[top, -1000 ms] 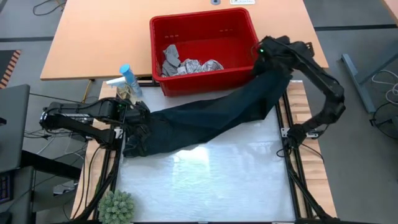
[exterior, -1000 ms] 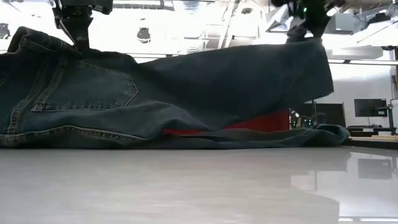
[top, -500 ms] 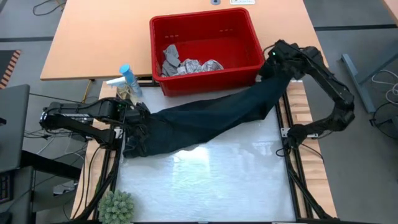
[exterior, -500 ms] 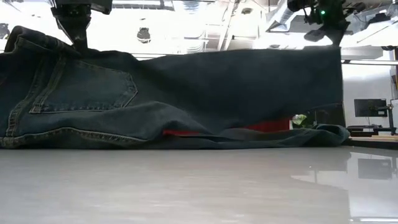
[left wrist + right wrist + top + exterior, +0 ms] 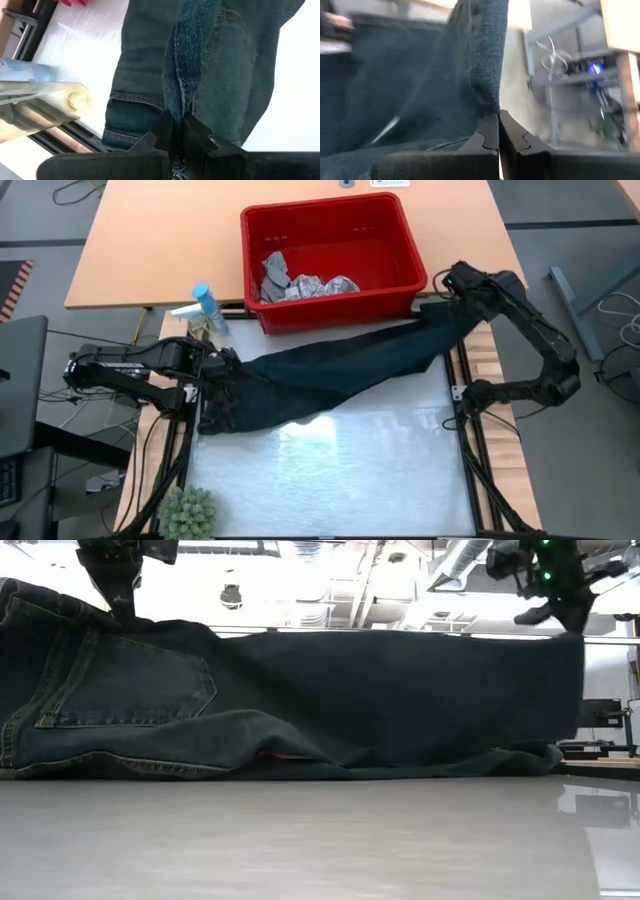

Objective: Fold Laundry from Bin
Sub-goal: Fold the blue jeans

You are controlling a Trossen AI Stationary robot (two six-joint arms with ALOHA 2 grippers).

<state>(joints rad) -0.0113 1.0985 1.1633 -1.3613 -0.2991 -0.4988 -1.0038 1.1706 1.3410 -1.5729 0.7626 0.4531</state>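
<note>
from above, the red bin (image 5: 330, 260) sits at the far middle of the worktop (image 5: 330, 470), with a small grey cloth (image 5: 275, 272) and a leaf-print white cloth (image 5: 325, 285) lying inside it. the dark trousers (image 5: 330, 375) stretch across the worktop just in front of the bin, from the left side up to the bin's right corner. the left claw (image 5: 222, 368) is pressed together on the waist end, well to the left of the bin and near a spray bottle (image 5: 208, 308) that stands beside the bin's left front corner. the right claw (image 5: 452, 308) pinches the leg end just beside the bin's right wall. a small green plant (image 5: 187, 510) sits at the near left corner, far from the bin.

from table height, the trousers (image 5: 300, 700) hang like a curtain, hiding nearly all of the bin; a sliver of red shows under the fold. the left claw (image 5: 120, 602) grips the top edge near the back pocket, and the right claw (image 5: 570, 625) holds the other top corner.

in the left wrist view, the left claw (image 5: 176, 131) is closed on a denim seam (image 5: 182, 75), with the spray bottle (image 5: 45, 97) close by.

in the right wrist view, the right claw (image 5: 498, 126) is pressed shut on the trouser edge (image 5: 485, 65).
</note>
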